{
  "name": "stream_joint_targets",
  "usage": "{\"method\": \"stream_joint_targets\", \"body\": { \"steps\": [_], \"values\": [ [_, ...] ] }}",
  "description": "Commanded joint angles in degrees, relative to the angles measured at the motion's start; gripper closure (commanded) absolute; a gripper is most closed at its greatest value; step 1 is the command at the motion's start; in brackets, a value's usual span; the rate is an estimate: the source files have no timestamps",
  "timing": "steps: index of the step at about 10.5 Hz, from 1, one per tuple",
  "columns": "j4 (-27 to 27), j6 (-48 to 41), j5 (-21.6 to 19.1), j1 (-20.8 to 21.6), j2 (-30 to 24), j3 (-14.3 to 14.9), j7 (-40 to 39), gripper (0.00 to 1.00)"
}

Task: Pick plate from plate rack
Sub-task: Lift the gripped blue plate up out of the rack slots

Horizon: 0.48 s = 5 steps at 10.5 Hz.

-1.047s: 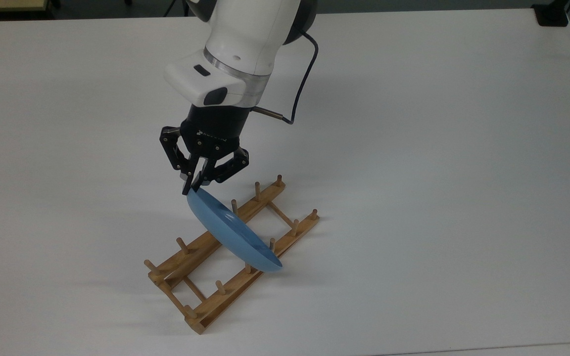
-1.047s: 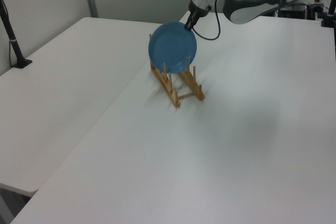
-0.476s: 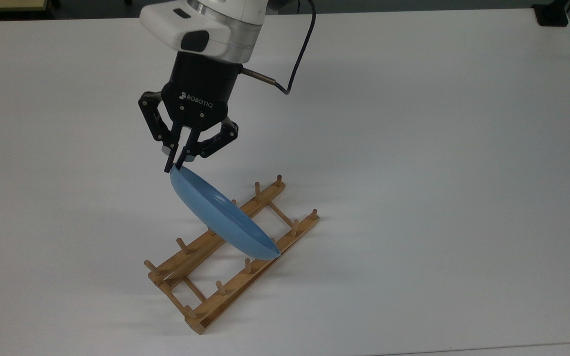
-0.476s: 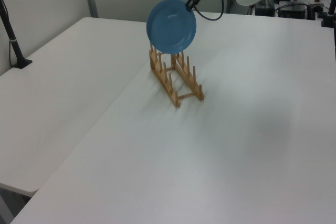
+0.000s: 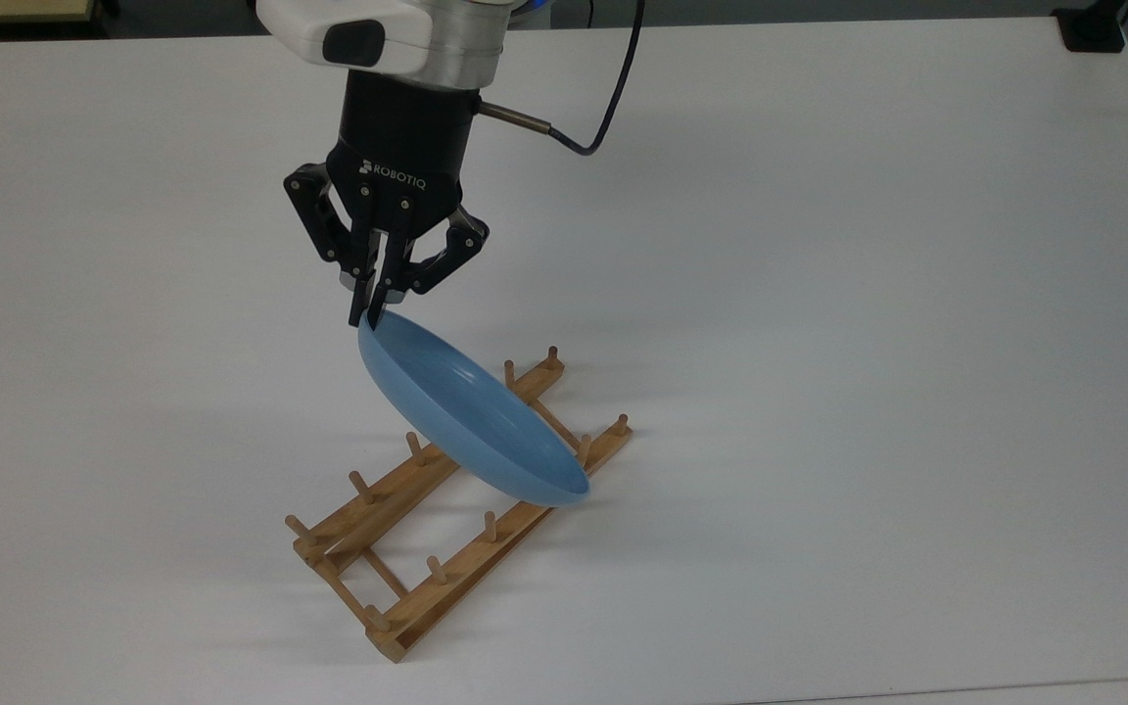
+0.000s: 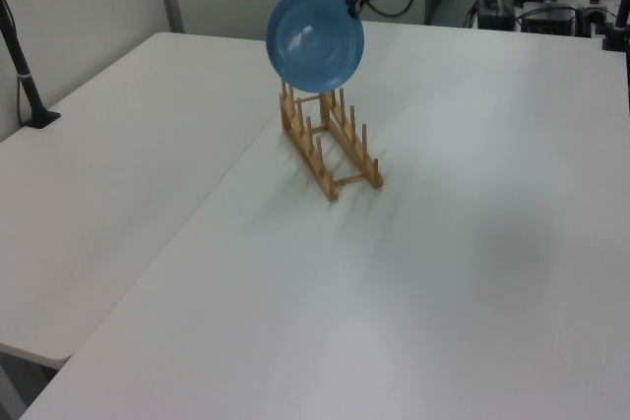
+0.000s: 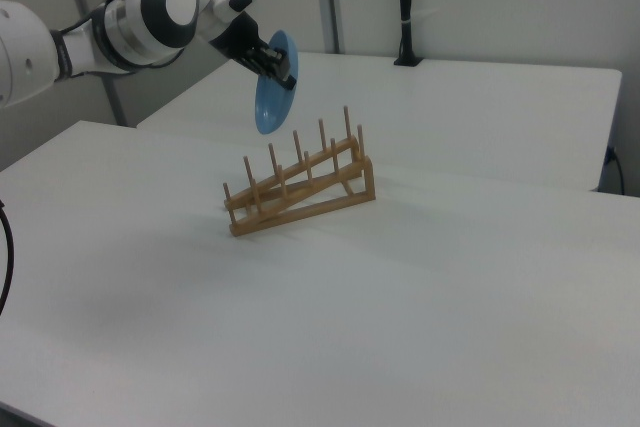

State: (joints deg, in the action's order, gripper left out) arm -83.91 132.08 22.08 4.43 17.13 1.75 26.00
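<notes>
The light-blue plate (image 5: 471, 421) hangs tilted in the air, held by its upper rim. My gripper (image 5: 365, 318) is shut on that rim at the plate's top left in the top view. In the left view the plate (image 6: 315, 38) faces the camera just above the rack's pegs, with the gripper (image 6: 350, 2) at its upper right edge. Below it, the wooden plate rack (image 5: 405, 599) lies on the white table with no dish in it. In the right view the plate (image 7: 270, 102) hangs edge-on behind the rack (image 7: 300, 192), pinched by the gripper (image 7: 285, 75).
A black cable (image 5: 613, 108) loops from the wrist. A black clamp base (image 5: 1093, 29) sits at the table's far right corner in the top view. A black post (image 6: 25, 66) stands on the adjoining table at the left view's left.
The gripper has risen with the plate. The plate's lower edge has come up out of the rack's pegs and swung toward the top view's right.
</notes>
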Motion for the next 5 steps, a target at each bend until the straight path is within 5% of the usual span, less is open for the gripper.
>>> {"method": "stream_joint_targets", "body": {
  "steps": [1,5],
  "values": [
    [0.1,-6.6,-7.3,0.3,-1.4,-0.3,-4.3,1.0],
    [0.2,-20.3,-20.6,0.2,-1.5,0.3,-27.7,1.0]
  ]
}}
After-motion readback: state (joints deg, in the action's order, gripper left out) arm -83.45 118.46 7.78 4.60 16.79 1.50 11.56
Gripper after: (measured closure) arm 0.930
